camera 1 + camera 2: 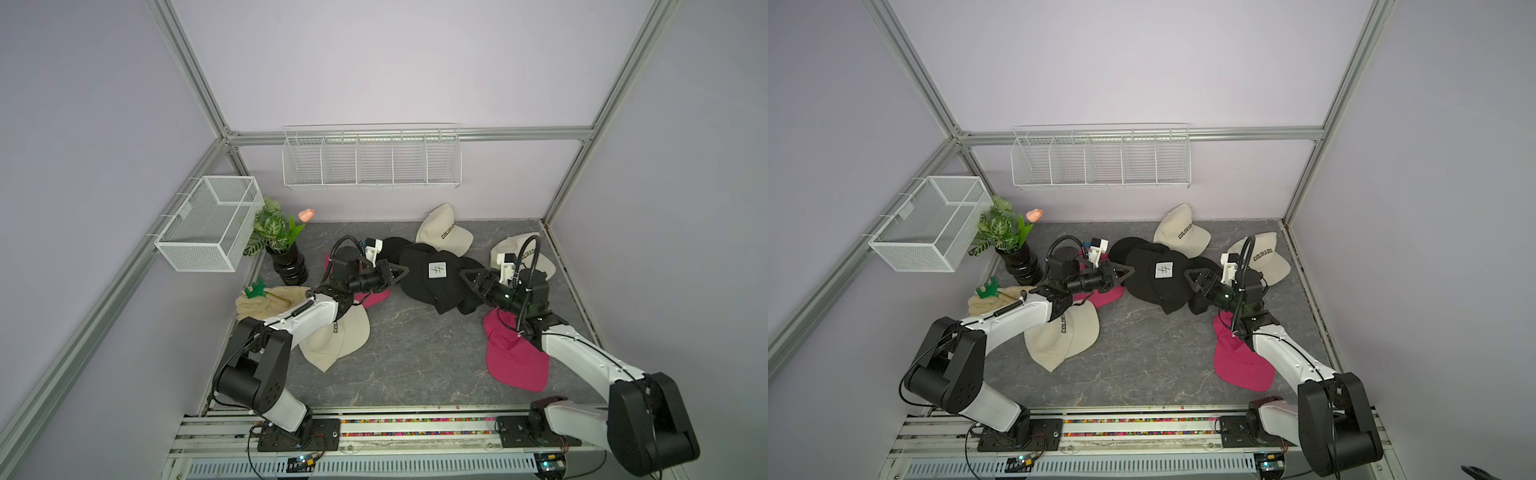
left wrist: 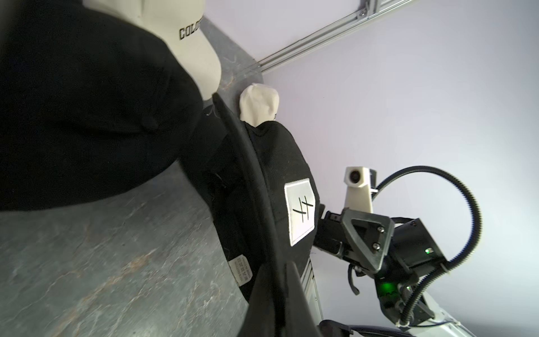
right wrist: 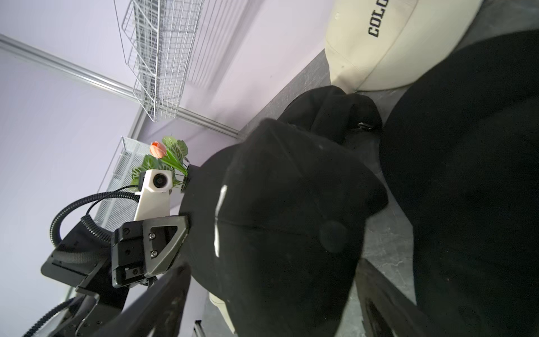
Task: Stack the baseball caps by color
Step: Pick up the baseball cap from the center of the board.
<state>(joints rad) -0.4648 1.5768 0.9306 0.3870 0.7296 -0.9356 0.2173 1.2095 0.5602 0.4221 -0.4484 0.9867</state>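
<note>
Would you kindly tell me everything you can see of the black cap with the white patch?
The black cap is soft dark fabric, with a white rectangular patch marked with crossed black strokes on its front and a button on its crown. It is held up in the air, patch upward. The left gripper is shut on its edge; the right gripper stands open at the opposite side.

Bare tabletop [image 1: 419, 357] before black caps [image 1: 432, 274]

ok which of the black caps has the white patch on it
The black cap held in the air by the left gripper; its white square patch faces up. The other black caps show none.
</note>
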